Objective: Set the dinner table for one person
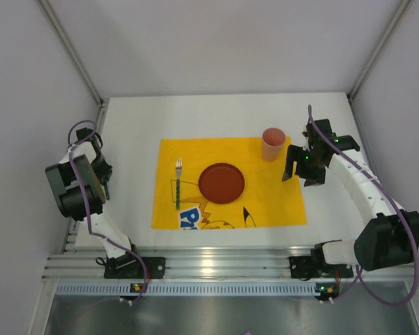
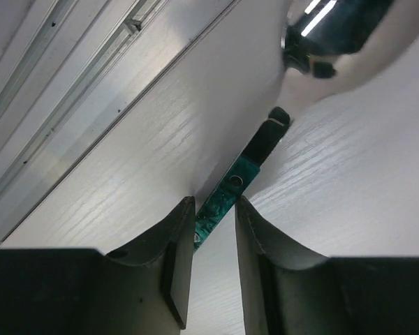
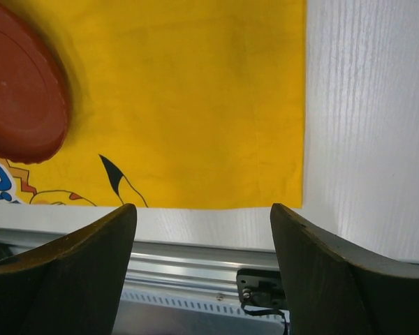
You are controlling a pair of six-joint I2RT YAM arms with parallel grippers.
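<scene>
On the white dinner table [image 1: 126, 132] lies a yellow cartoon cloth [image 1: 269, 202]. On the cloth are a red plate [image 1: 221, 183], a green-handled fork [image 1: 178, 183] to its left and a pink cup [image 1: 273, 144] at the far right corner. My left gripper [image 1: 103, 180] is at the table's left edge. In the left wrist view it [image 2: 213, 209] stands narrowly open over a green-handled spoon [image 2: 227, 195], whose handle touches the left fingertip [image 2: 181, 230]. My right gripper [image 1: 302, 171] is wide open and empty beside the cup, also shown in the right wrist view [image 3: 202, 216].
A silver rail [image 1: 209, 262] runs along the near edge and shows in the right wrist view [image 3: 195, 262]. Another rail [image 2: 56, 91] borders the left side. The right wrist view shows the cloth's near right corner [image 3: 195, 105], the plate's edge [image 3: 21, 105] and bare tabletop [image 3: 370, 139].
</scene>
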